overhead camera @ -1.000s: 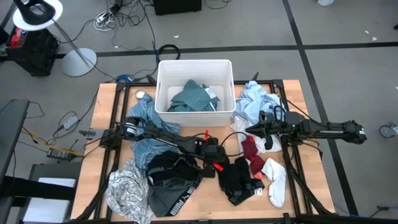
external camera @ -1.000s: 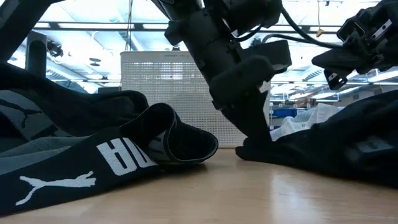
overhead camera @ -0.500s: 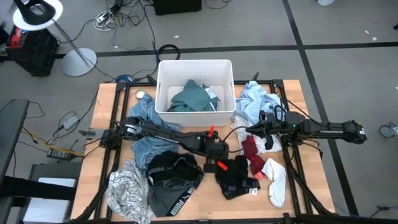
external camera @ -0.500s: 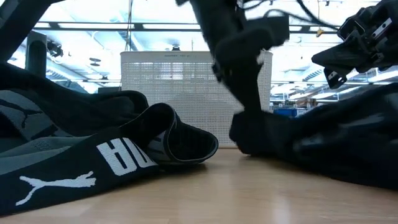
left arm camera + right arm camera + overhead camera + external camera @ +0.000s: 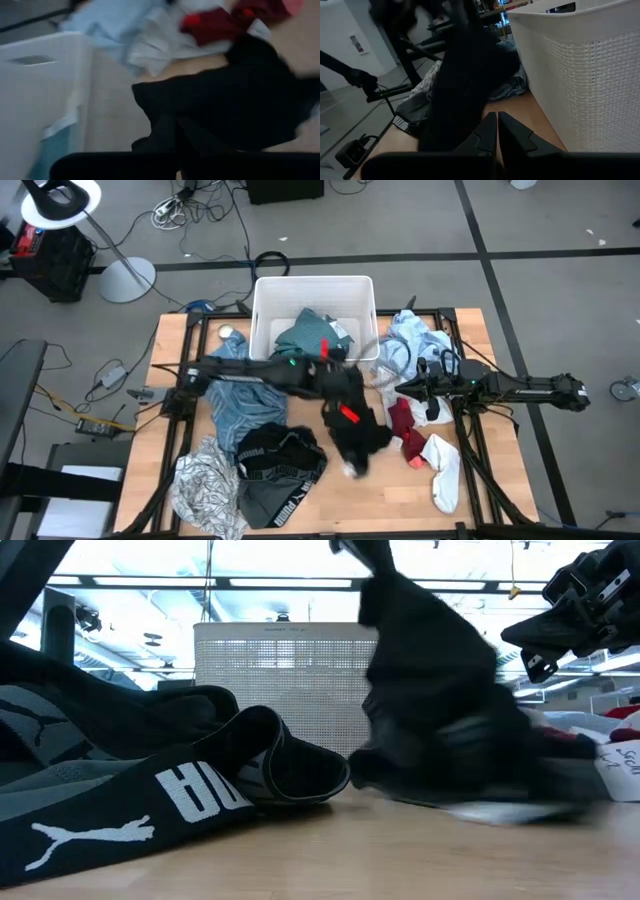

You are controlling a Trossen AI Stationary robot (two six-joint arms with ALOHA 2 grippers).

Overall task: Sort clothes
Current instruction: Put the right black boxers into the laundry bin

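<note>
Lower left of the high view: grey-black Puma shorts [image 5: 278,470] lie on the wooden table [image 5: 170,360]. At centre, the left gripper [image 5: 345,402] is clamped on a black soft garment [image 5: 355,435], which hangs below the white plastic tub [image 5: 262,310]. At right, the right gripper [image 5: 425,393] is closed and empty beside the red socks [image 5: 403,423].

A white rectangular tub [image 5: 262,320] with perforated walls sits at the far middle of the wooden table [image 5: 170,365]. Beyond the table's far left corner, a white round-based lamp stand [image 5: 126,277] rests on the grey floor, beside a black case [image 5: 55,260].
</note>
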